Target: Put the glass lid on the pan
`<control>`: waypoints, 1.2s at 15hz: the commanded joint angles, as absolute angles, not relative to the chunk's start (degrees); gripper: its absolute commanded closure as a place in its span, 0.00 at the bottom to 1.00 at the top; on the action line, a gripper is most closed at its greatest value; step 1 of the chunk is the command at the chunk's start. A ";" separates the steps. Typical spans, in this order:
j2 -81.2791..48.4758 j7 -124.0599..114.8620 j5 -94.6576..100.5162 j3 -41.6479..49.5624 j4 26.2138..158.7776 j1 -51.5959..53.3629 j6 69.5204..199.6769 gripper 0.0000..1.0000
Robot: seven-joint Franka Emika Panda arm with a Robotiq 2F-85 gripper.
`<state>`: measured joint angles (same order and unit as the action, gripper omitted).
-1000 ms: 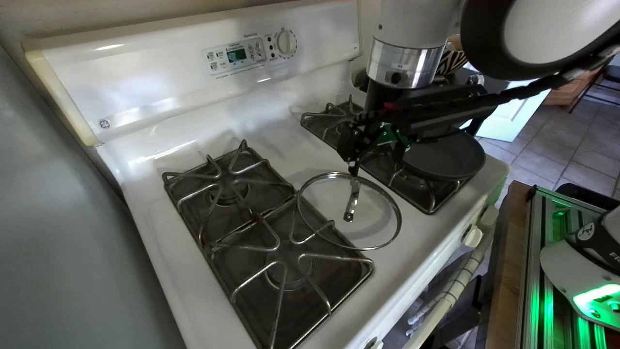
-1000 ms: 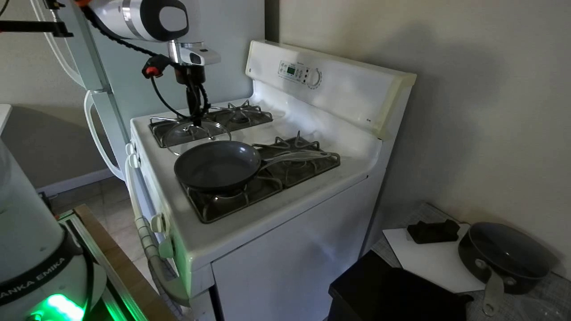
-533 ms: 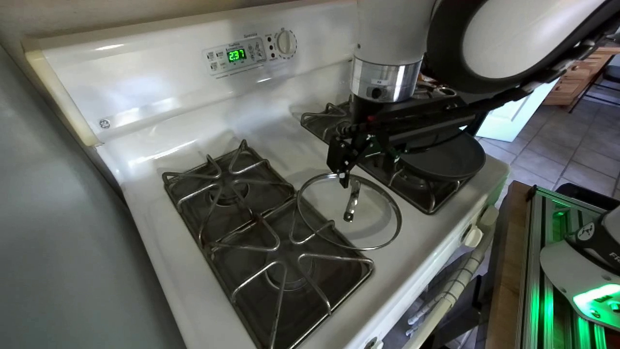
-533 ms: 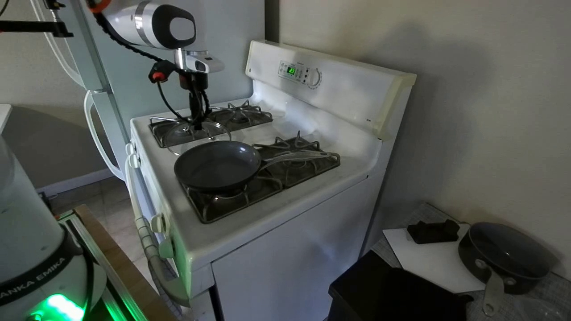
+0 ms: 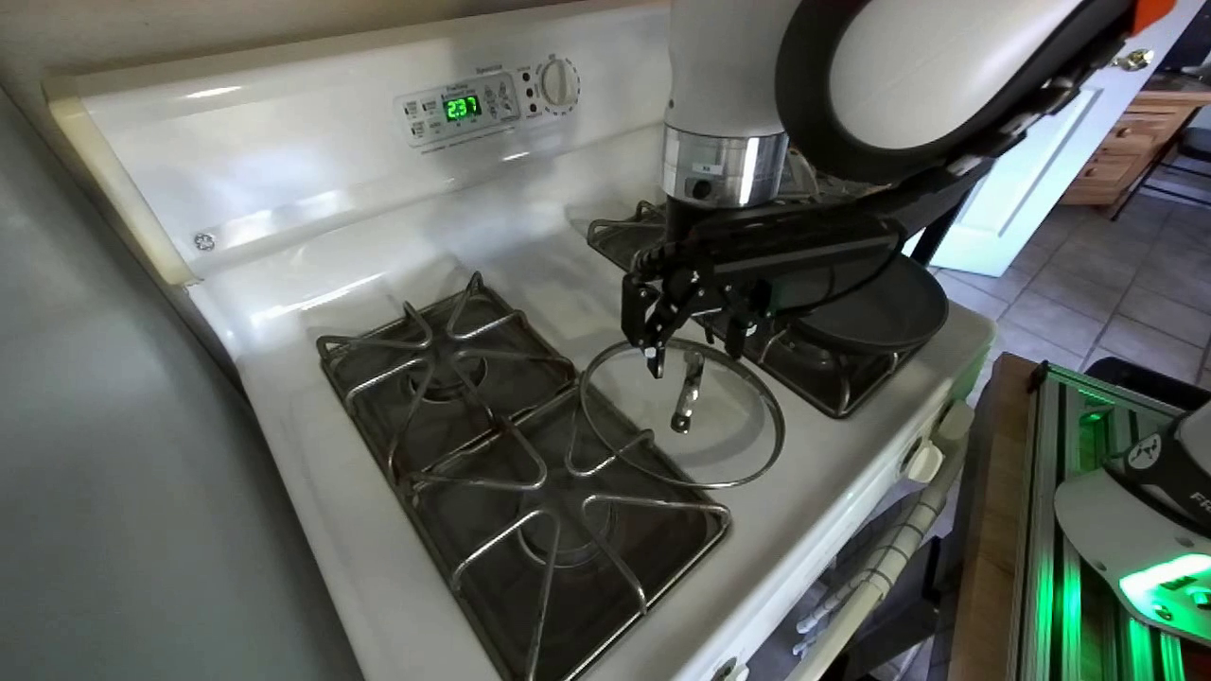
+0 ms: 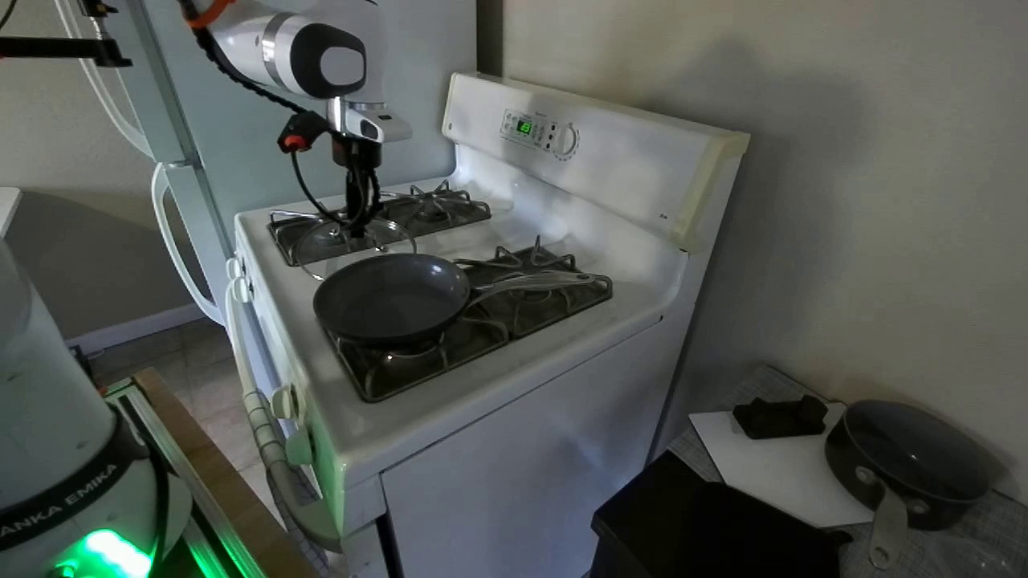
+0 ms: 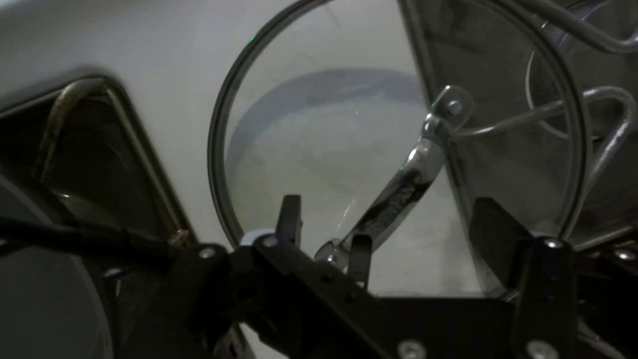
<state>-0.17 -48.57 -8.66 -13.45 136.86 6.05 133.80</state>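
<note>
The glass lid (image 5: 728,430) has a metal rim and an arched metal handle (image 5: 689,392). It lies partly on the left burner grate and partly on the white stovetop, and it also shows in an exterior view (image 6: 317,239). The dark pan (image 6: 393,297) sits on the near burner there, its handle pointing to the stove's back panel. My gripper (image 5: 698,352) is open and empty, low over the lid near its handle. In the wrist view, the lid handle (image 7: 398,194) slants between the spread fingers (image 7: 391,219). I cannot tell whether the fingertips touch the lid.
Raised burner grates (image 5: 558,511) stand beside the lid. The stove's back panel (image 5: 312,142) rises behind. A fridge (image 6: 321,144) stands beyond the stove. A saucepan (image 6: 907,466) and a black box (image 6: 707,530) are at the side.
My gripper has moved left and slightly down over the lid in an exterior view, and slightly right and down in an exterior view. The lid and pan have not moved. The stove display has lit up.
</note>
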 commanded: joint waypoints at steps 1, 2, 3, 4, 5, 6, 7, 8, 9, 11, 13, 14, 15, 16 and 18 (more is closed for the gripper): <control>-2.76 -51.29 -10.50 -12.25 135.28 7.96 135.93 0.22; -3.15 -51.55 -10.68 -12.12 135.00 8.16 136.08 0.23; -3.44 -51.95 -10.83 -12.01 134.73 8.36 136.13 0.32; -3.75 -52.04 -10.95 -11.91 134.49 8.50 136.12 0.34; -4.03 -52.09 -11.05 -11.83 134.26 8.59 136.22 0.38; -4.24 -52.40 -11.09 -11.73 134.06 8.69 136.26 0.51; -4.40 -52.68 -11.10 -11.63 133.98 8.79 136.32 0.53; -4.51 -52.66 -11.17 -11.53 133.93 8.87 136.34 0.61; -4.56 -52.97 -11.16 -11.39 133.97 8.94 136.28 0.67; -4.54 -53.16 -11.21 -11.07 134.26 8.95 136.24 0.69; -4.65 -53.27 -11.17 -10.88 134.18 8.98 136.23 0.68; -4.68 -53.28 -11.18 -10.82 134.14 8.98 136.24 0.70; -4.66 -53.36 -11.16 -10.78 134.11 9.00 136.18 0.70; -4.68 -53.39 -11.19 -10.73 134.18 9.00 136.22 0.71; -4.69 -53.46 -11.11 -10.68 134.06 9.02 136.20 0.67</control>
<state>-3.42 -51.35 -10.03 -11.27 135.13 7.63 133.93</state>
